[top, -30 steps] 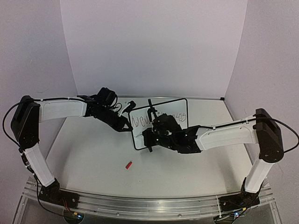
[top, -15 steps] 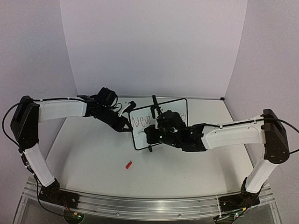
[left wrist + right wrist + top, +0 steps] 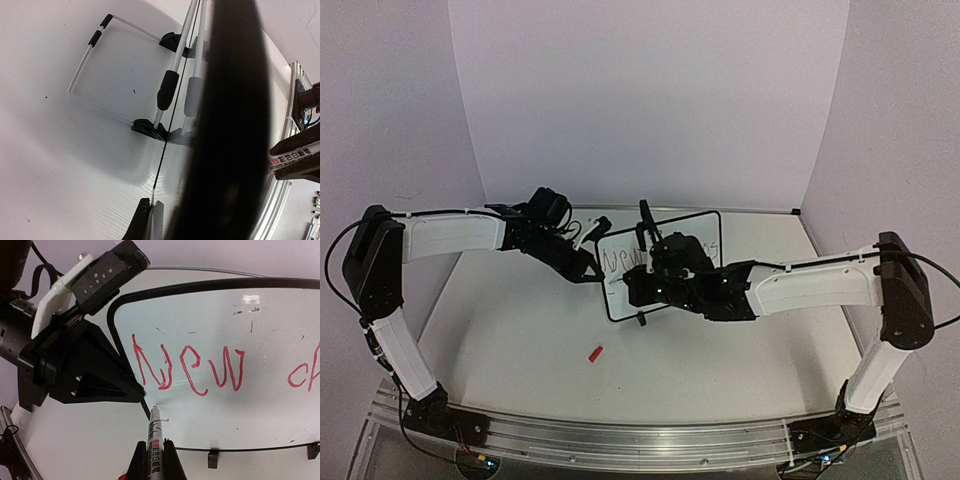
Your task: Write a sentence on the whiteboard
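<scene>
**Desk:** What does the overhead view show?

**Operator:** My two arms meet at the board (image 3: pixel 616 299), which stands propped at the far middle of the table (image 3: pixel 520 330), near the back wall. A small red cap (image 3: pixel 596 353) lies on the table nearer the bases, well apart from the board.

**Desk:** The left gripper?

**Operator:** My left gripper (image 3: pixel 587 268) is closed on the board's left edge, pinching the black frame. Its own wrist camera gives me the board's dark, blurred edge and, behind the board, the wire stand (image 3: pixel 167 90).

**Desk:** And the right?

**Operator:** My right gripper (image 3: pixel 154 452) is clamped on the marker (image 3: pixel 154 424), with the barrel between both fingers and the tip pointing forward. The tip sits on the white surface low on the left, just under the "N" and just beside the left gripper's point.

**Desk:** What is written?

**Operator:** The sentence (image 3: pixel 215 371), in red, reads "New" on one line. Further right, a "c" and the start of another letter run out of the right wrist view. I cannot tell whether more follows.
</scene>
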{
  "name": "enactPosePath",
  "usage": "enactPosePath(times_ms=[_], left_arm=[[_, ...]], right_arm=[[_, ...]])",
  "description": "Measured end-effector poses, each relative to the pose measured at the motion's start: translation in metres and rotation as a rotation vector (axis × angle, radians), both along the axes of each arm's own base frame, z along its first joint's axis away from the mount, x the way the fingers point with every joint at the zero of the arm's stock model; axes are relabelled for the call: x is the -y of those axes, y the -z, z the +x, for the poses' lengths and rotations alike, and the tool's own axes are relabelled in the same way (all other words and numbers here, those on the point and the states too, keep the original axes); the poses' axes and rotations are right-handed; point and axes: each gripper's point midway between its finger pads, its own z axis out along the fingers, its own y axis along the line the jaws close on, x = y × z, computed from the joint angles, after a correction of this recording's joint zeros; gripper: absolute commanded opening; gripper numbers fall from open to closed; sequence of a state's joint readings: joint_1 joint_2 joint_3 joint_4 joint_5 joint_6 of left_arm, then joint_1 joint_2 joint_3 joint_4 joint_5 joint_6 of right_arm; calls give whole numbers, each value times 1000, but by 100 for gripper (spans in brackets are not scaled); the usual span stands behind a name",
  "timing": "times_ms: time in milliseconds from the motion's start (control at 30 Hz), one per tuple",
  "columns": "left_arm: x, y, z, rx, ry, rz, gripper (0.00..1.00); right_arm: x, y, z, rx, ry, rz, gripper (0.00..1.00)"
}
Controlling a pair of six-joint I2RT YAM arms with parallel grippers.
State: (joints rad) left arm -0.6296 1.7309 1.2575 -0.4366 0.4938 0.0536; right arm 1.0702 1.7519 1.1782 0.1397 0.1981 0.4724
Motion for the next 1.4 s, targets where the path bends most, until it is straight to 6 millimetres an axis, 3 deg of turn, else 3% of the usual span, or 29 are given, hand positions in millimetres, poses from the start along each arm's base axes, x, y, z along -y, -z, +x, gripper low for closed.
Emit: enactPosePath(times_ms=[1133, 1400], left_arm=[[0, 0, 0, 0, -1, 1, 0], [0, 0, 0, 1, -1, 1, 0]], right_arm=[[3, 50, -4, -79, 0, -120, 0], [7, 53, -3, -77, 13, -139, 0]])
